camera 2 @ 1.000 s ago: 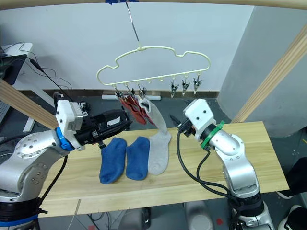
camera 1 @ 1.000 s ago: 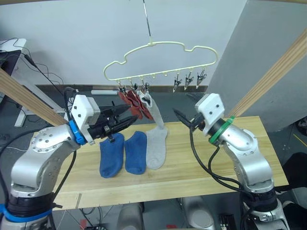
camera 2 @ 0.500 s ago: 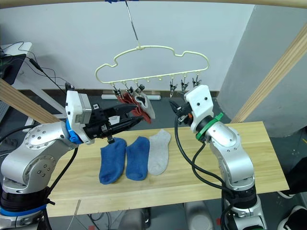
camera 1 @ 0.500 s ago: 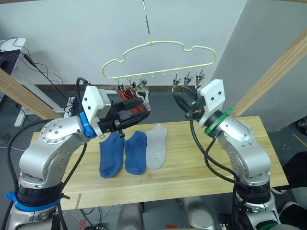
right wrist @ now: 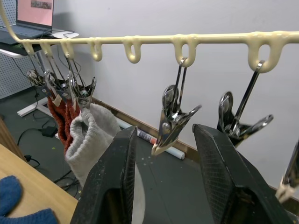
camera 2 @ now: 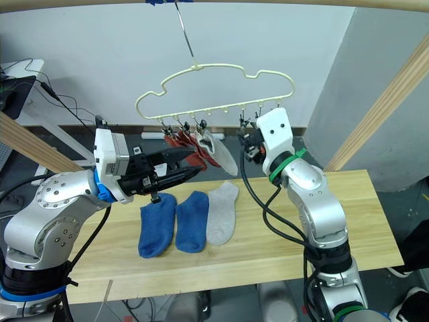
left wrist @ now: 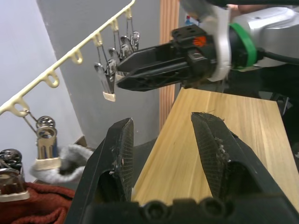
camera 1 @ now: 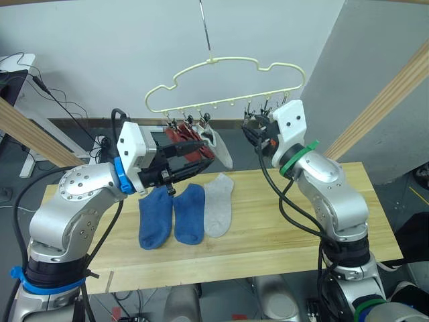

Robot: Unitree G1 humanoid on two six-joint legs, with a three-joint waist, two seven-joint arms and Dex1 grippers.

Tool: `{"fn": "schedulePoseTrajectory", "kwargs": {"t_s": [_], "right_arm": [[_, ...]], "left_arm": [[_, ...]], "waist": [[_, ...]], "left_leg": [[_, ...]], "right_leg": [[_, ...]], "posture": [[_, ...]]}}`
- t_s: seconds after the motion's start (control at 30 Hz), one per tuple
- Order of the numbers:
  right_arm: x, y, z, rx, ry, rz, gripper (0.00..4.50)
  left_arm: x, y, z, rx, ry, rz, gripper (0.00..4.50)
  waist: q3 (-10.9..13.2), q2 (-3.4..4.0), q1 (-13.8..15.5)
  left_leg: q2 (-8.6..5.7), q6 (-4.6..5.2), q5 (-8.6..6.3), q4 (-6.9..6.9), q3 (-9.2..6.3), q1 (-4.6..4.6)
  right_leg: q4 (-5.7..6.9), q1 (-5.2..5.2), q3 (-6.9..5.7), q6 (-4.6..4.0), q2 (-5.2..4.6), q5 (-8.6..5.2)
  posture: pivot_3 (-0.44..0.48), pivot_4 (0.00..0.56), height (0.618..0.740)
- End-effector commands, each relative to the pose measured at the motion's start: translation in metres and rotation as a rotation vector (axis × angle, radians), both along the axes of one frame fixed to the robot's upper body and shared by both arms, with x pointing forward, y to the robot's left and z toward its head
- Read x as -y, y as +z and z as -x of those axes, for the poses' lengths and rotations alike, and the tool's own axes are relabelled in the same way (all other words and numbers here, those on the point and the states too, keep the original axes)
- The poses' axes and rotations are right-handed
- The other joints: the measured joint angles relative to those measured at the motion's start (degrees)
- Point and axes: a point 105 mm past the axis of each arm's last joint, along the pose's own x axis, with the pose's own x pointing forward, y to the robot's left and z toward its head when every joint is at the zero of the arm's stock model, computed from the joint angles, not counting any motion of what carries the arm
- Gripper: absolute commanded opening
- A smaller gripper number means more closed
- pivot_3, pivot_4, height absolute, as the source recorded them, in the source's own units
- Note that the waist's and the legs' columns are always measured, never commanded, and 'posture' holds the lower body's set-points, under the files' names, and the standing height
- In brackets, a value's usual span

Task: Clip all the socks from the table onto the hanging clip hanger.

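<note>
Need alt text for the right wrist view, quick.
The right gripper, jaws open, points up at an empty metal clip hanging from the pale yellow clip hanger. Further along the row, a grey sock and red socks hang clipped.

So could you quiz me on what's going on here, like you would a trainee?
1. How many socks lie on the table?
2. True or false: a grey sock hangs from the hanger.
3. The right gripper is: A) shut on a clip, B) open near a free clip, C) resting on the table.

Key: 1) Three: two blue socks, one grey. 2) True. 3) B.
</note>
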Motion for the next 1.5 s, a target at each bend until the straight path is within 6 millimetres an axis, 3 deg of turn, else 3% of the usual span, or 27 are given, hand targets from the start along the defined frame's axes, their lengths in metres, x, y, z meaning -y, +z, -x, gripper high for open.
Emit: {"fn": "schedulePoseTrajectory", "kwargs": {"t_s": [0.03,0.63,1.5], "right_arm": [[-0.005,0.012,0.001,0.044,0.026,-0.015,1.97],[-0.033,0.019,-0.007,0.089,0.126,0.003,1.97],[-0.027,0.024,-0.022,0.093,0.062,-0.066,1.97]], "left_arm": [[0.001,0.002,0.004,0.03,-0.013,-0.006,2.16],[0.003,-0.005,0.005,0.013,-0.012,-0.002,2.16],[0.012,-0.008,0.007,0.011,-0.016,-0.004,2.16]], "waist": [[0.0,0.0,0.0],[0.0,0.0,0.0],[0.0,0.0,0.1]], "left_leg": [[0.0,0.0,0.0,0.0,0.0,0.0],[0.0,0.0,0.0,0.02,0.0,0.0],[0.0,0.0,0.0,0.02,0.0,0.0]], "right_leg": [[0.0,0.0,0.0,0.0,0.0,0.0],[0.02,0.0,0.0,0.0,-0.01,0.0],[0.05,0.0,0.0,-0.01,-0.01,0.01]], "posture": [[-0.222,0.273,0.733],[-0.201,0.273,0.733],[-0.197,0.275,0.733]]}}
